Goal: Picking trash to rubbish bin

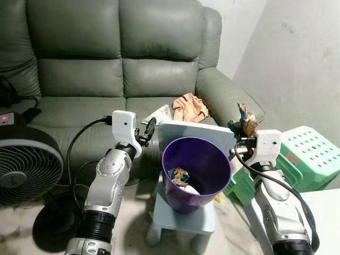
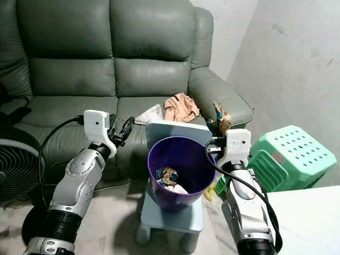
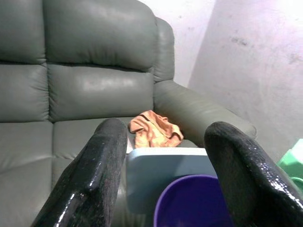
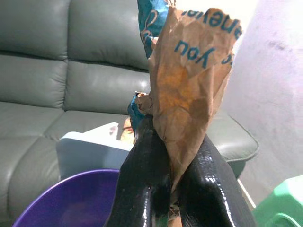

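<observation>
Grey-green leather sofa stands against the back of the room, its right armrest near a pale plastered wall. Black floor fan stands at the sofa's left front corner. Pale blue stool sits on a light mottled floor. Green plastic stools lie stacked beside the wall. Lighting is even and soft.

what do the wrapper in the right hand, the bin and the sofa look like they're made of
Wrapper, pinched in the shut right hand: looks like thin paper, matte brown with blue print, sharply creased.
Bin: likely plastic, smooth purple wall with a soft sheen and a moulded rim.
Sofa: grey-green leather or faux leather, going by the glossy highlights and soft folds; which one cannot be told.
</observation>
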`<state>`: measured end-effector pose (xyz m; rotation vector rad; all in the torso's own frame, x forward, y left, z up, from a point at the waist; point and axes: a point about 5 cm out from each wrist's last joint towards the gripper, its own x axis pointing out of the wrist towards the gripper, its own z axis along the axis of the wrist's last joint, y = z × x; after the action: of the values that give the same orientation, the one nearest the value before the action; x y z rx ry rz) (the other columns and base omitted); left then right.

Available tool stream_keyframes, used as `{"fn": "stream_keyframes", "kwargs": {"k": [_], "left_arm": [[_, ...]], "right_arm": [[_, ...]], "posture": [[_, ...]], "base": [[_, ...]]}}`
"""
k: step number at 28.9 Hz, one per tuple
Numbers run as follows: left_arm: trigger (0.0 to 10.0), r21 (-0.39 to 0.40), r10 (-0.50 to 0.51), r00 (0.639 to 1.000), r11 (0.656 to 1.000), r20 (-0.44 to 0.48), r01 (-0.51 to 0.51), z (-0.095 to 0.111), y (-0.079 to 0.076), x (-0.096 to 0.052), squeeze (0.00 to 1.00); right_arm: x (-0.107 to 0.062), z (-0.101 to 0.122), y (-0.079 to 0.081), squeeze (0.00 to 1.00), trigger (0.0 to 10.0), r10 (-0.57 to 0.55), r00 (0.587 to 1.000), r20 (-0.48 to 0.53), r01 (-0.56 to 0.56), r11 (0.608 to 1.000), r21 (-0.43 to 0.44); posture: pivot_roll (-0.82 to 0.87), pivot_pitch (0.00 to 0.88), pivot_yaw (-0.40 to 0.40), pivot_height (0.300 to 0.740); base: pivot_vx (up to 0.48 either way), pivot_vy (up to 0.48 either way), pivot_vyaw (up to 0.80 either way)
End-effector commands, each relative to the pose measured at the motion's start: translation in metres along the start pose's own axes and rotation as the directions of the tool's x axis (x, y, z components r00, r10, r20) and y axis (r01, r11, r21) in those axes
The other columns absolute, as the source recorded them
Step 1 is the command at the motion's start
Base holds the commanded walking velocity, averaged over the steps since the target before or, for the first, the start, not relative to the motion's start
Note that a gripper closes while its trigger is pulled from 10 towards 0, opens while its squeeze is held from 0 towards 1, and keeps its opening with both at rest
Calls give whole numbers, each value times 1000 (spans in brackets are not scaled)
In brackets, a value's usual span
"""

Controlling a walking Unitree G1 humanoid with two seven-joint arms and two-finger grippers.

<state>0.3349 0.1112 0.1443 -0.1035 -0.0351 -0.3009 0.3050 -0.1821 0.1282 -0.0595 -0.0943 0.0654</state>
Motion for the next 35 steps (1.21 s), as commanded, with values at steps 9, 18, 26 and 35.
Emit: {"fn": "stream_keyframes", "kwargs": {"k": [9,18,26,35], "left_arm": [[10000,42,43,999,998,-12,-42,4,1,3,0],[10000,80,75,997,994,1,-75,6,2,4,0],[10000,101,60,998,993,6,-61,4,-1,1,0],[10000,85,3,1000,996,2,-3,0,-11,-7,0]], "right_arm": [[0,3,0,0,10000,-7,1000,15,6,999,33],[0,3,1,0,10000,-3,1000,6,3,1000,24],[-1,-1,7,0,10000,37,999,-24,-36,999,21],[-1,-5,1,0,10000,70,995,-74,-70,998,-1]], "posture": [[-2,0,-106,740],[0,0,-106,740],[5,0,-114,740],[27,0,-140,740]], "base": [[0,0,-690],[0,0,0],[0,0,0],[0,0,0]]}}
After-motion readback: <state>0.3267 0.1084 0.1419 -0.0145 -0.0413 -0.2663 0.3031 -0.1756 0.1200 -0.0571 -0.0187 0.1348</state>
